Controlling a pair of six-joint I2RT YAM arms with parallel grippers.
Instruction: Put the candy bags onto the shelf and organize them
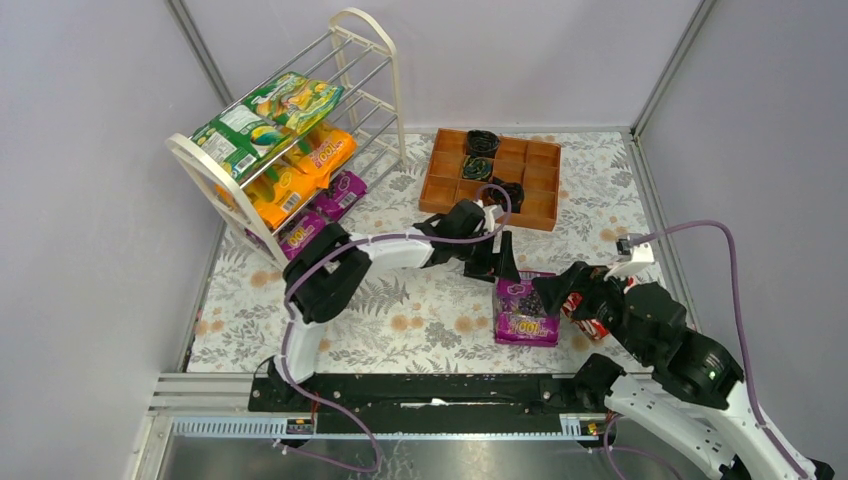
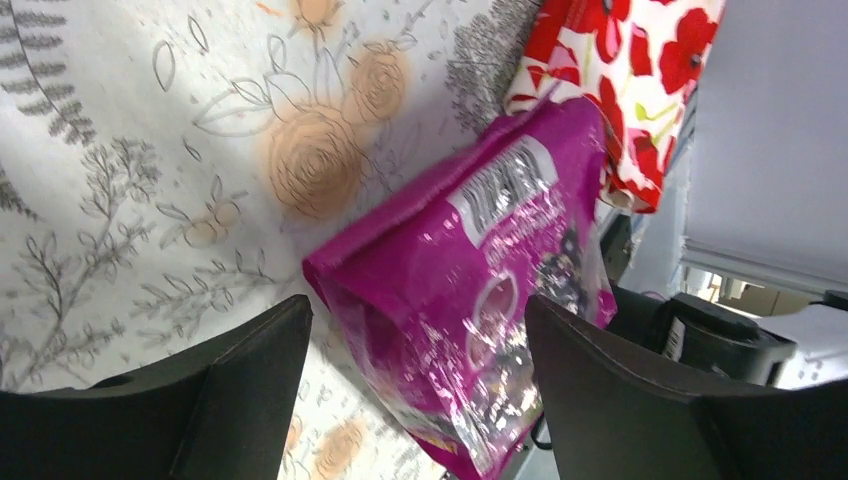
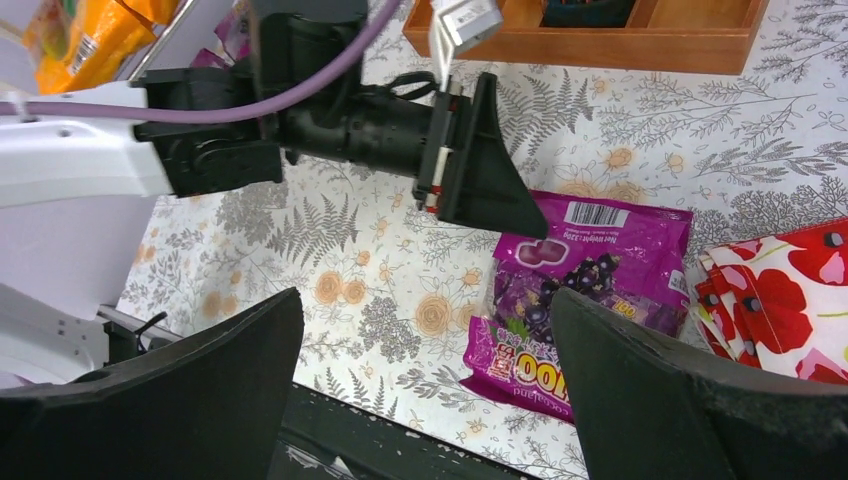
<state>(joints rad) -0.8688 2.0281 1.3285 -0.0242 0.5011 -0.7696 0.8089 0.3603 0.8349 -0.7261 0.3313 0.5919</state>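
Note:
One purple candy bag (image 1: 525, 312) lies flat on the floral cloth in front of the arms. My left gripper (image 1: 503, 262) is open just over its far edge; in the left wrist view the bag (image 2: 480, 270) shows between the spread fingers (image 2: 250, 390), not pinched. My right gripper (image 1: 556, 290) is open and empty at the bag's right side; its wrist view shows the bag (image 3: 585, 290) beside the right finger (image 3: 680, 400). The shelf (image 1: 215, 165) at the far left holds green bags (image 1: 265, 115) on top, orange bags (image 1: 300, 170) in the middle and purple bags (image 1: 325, 210) at the bottom.
A red-and-white floral package (image 1: 592, 322) lies right of the purple bag, under my right wrist; it also shows in the right wrist view (image 3: 790, 295). A wooden compartment tray (image 1: 535, 185) with black coils (image 1: 482, 143) sits at the back. Grey walls close in on both sides.

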